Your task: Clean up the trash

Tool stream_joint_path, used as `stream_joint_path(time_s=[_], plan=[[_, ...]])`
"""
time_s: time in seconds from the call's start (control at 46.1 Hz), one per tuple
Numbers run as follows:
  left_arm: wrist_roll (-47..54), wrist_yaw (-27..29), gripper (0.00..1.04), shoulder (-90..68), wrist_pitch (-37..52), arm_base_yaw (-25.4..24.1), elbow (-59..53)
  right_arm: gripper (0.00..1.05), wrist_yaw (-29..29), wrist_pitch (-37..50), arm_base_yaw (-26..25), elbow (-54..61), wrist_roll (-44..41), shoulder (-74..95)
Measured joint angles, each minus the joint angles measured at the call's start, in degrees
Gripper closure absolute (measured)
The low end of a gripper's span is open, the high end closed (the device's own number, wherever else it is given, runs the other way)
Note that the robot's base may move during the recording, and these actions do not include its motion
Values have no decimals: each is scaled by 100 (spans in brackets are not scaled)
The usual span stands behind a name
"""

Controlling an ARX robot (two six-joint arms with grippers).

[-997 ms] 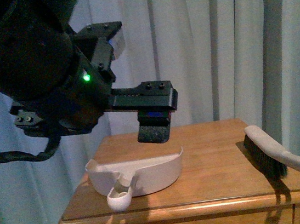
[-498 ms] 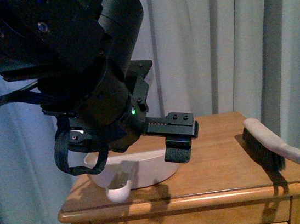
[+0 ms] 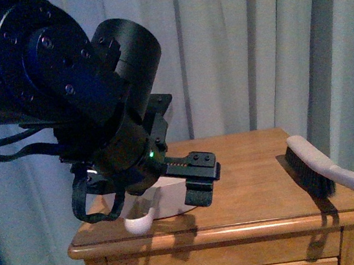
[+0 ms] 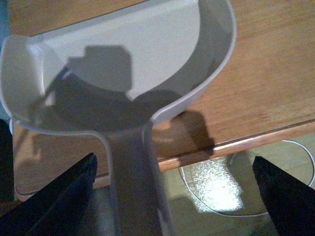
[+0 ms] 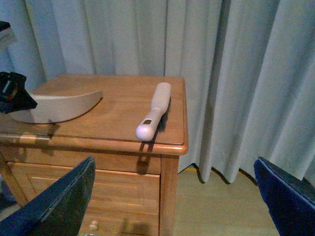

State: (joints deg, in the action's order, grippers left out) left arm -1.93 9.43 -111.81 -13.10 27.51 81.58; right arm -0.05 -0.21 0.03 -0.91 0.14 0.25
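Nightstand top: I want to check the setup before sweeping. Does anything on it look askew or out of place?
Two things overhang. The dustpan handle sticks out past the nightstand's front edge, and the brush handle tip seems to jut over that edge too. No crumpled paper shows in any view.

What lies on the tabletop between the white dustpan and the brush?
Nothing. In the right wrist view the wooden tabletop is bare between the dustpan and the brush.
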Motion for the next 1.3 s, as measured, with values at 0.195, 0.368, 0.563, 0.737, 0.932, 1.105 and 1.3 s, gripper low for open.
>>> stream_joint_path(time_s=[0.195, 0.368, 0.563, 0.737, 0.932, 1.105, 1.3], plan=[[63, 0, 8, -72, 77, -170, -120, 7, 0, 0, 0, 0, 0, 0], [85, -24, 8, -81, 170, -249, -267, 7, 0, 0, 0, 0, 0, 0], [127, -33, 8, -81, 229, -282, -422, 7, 0, 0, 0, 0, 0, 0], [175, -42, 8, -81, 229, -315, -422, 7, 0, 0, 0, 0, 0, 0], [234, -44, 39, -81, 227, -330, -422, 7, 0, 0, 0, 0, 0, 0], [258, -63, 62, -81, 229, -330, -422, 7, 0, 0, 0, 0, 0, 0], [278, -46, 76, -81, 229, -332, -422, 7, 0, 0, 0, 0, 0, 0]])
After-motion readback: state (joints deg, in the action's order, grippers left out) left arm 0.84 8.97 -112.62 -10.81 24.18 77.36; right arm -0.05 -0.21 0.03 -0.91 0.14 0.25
